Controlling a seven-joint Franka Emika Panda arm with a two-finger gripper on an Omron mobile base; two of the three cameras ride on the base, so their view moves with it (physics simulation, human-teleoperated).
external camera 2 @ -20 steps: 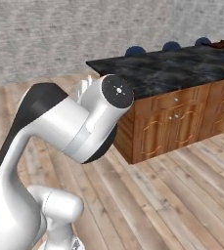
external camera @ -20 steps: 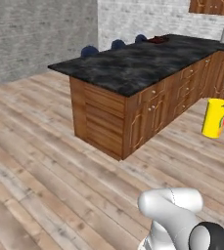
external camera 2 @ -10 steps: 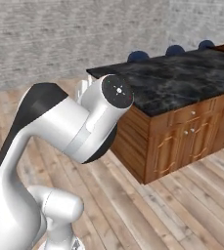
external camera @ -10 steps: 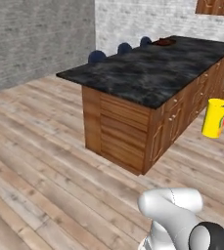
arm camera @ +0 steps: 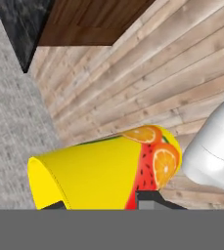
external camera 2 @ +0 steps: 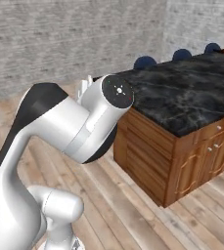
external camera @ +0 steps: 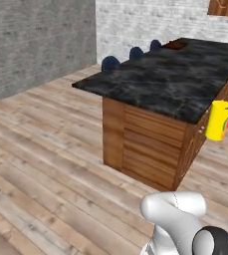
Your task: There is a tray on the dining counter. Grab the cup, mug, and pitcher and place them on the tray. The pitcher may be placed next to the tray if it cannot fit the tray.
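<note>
The yellow cup (arm camera: 101, 175) lies across the hand view, close to the camera, its side printed with orange slices and a red watermelon patch. The hand (arm camera: 103, 205) is clamped on it: the dark finger tips rise at the bottom of that view against the cup's lower side. In the left base view the cup (external camera: 220, 120) hangs in the air at the right edge, off the near right corner of the worktop (external camera: 180, 79) and above the wooden plank floor (external camera: 46, 164), touching nothing below. The worktop is black marble with pale veins on a brown wood cabinet. At its far end sits a dark reddish-brown tray (external camera: 175, 45). Three dark blue stool backs (external camera: 110, 63) line the worktop's left side, before a grey brick wall (external camera: 36, 40).
</note>
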